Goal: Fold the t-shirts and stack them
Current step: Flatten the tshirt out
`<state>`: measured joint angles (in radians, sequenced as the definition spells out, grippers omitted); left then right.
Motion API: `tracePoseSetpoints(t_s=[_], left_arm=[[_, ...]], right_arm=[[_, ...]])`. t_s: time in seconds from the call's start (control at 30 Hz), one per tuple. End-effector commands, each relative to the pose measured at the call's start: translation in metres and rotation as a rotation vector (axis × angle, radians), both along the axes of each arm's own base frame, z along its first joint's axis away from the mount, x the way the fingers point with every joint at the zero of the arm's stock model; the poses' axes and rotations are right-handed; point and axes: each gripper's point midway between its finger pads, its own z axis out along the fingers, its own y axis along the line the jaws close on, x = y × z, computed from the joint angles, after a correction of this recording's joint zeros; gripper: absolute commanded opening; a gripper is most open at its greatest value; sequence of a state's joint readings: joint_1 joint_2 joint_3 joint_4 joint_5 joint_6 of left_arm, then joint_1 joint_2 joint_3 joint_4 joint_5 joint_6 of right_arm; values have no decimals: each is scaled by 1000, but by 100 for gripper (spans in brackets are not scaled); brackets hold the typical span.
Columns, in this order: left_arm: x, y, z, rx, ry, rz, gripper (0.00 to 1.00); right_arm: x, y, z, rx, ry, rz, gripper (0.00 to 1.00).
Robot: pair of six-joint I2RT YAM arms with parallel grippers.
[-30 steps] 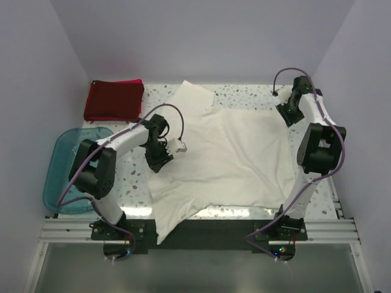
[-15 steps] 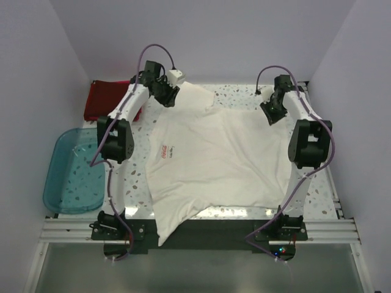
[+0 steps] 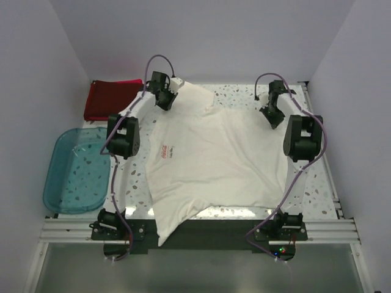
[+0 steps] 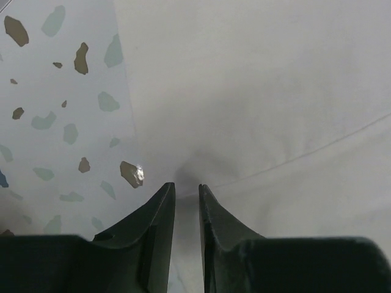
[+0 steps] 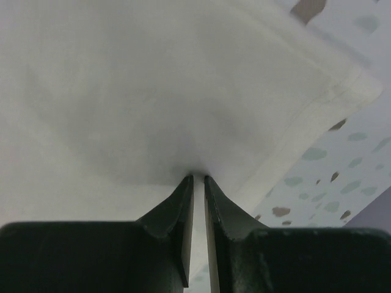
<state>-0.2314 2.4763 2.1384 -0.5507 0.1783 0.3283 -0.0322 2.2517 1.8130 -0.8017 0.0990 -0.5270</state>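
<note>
White shirt [image 3: 226,159] lies flat, right of the tub [image 3: 76,174], its long axis running away from the tub. I reach for its far edge with both grippers: left gripper [image 4: 186,190] nearer the tub, right gripper [image 5: 198,178] farther from it. The cloth spreads toward me.

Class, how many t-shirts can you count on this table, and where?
3. A cream-white t-shirt lies spread across the middle; a folded dark red t-shirt sits at the far left corner; a pink t-shirt shows an edge along its far side. Others may be hidden.
</note>
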Motion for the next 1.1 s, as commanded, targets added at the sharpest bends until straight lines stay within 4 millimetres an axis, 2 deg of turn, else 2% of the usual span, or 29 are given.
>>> tracePoseSetpoints(t_s=[0.0,0.03,0.07,0.13,0.17,0.27,0.33,0.37,0.4,0.43,0.47,0.5,0.53,0.57,0.6,0.63,0.67,0.7,0.73,0.77,0.8,0.83,0.87,0.9,0.93,0.97,1.0,1.03,1.07], left_arm=[[28,36,-12,106,-59,89,26],[32,45,-15,118,-60,99,25],[33,49,-25,131,-49,100,25],[41,57,-24,152,-74,97,25],[41,59,-29,161,-72,97,25],[51,71,-29,210,-109,115,25],[62,79,-19,221,-157,144,25],[66,81,-8,217,-180,158,29],[72,86,3,199,-209,174,32],[73,86,13,170,-227,189,36],[70,79,39,109,-255,158,46],[70,76,56,64,-284,138,52],[65,69,73,26,-297,106,56],[55,53,117,-41,-348,25,63],[34,45,116,-63,-298,-30,65],[20,37,129,-85,-291,-89,65],[-4,23,175,-154,-328,-167,66],[-38,15,156,-186,-224,-206,66],[-62,7,161,-203,-202,-272,66],[-113,-3,165,-236,-149,-344,66],[-143,-20,165,-208,-152,-445,66],[-181,-28,194,-203,-210,-525,66],[-223,-33,161,-190,-121,-584,66],[-266,-54,153,-159,-95,-719,66],[-302,-60,167,-153,-129,-800,66],[-341,-58,140,-137,-32,-852,66],[-379,-76,134,-128,-7,-969,66],[-401,-78,133,-115,-4,-1024,66],[-438,-85,117,-96,63,-1121,66]], right_arm=[[41,-8,-7,-100,-82,-6,17],[45,-8,-12,-110,-79,-2,16],[51,1,-22,-120,-71,27,16],[69,5,-20,-151,-115,40,16],[74,9,-28,-160,-114,54,16],[103,9,-16,-192,-194,50,16],[122,8,-4,-210,-247,46,18],[128,5,4,-226,-267,43,20],[136,5,24,-229,-315,37,23],[140,5,36,-231,-341,37,31],[141,7,46,-224,-359,45,34],[139,8,56,-218,-371,51,37],[136,10,83,-209,-400,57,41],[132,12,96,-197,-409,65,43],[125,18,101,-165,-398,92,45],[112,19,132,-151,-420,99,49],[103,22,141,-129,-411,119,52],[88,30,134,-76,-367,152,53],[67,32,158,-48,-363,166,57],[48,34,145,-22,-297,189,59],[20,43,141,33,-216,228,59],[1,43,153,51,-204,236,59],[-16,44,152,71,-166,256,59],[-51,49,130,123,-41,276,59],[-69,47,124,141,6,282,58],[-98,48,114,157,72,307,57],[-121,38,107,175,139,290,55],[-134,34,103,195,164,279,54],[-159,32,91,210,226,278,54]])
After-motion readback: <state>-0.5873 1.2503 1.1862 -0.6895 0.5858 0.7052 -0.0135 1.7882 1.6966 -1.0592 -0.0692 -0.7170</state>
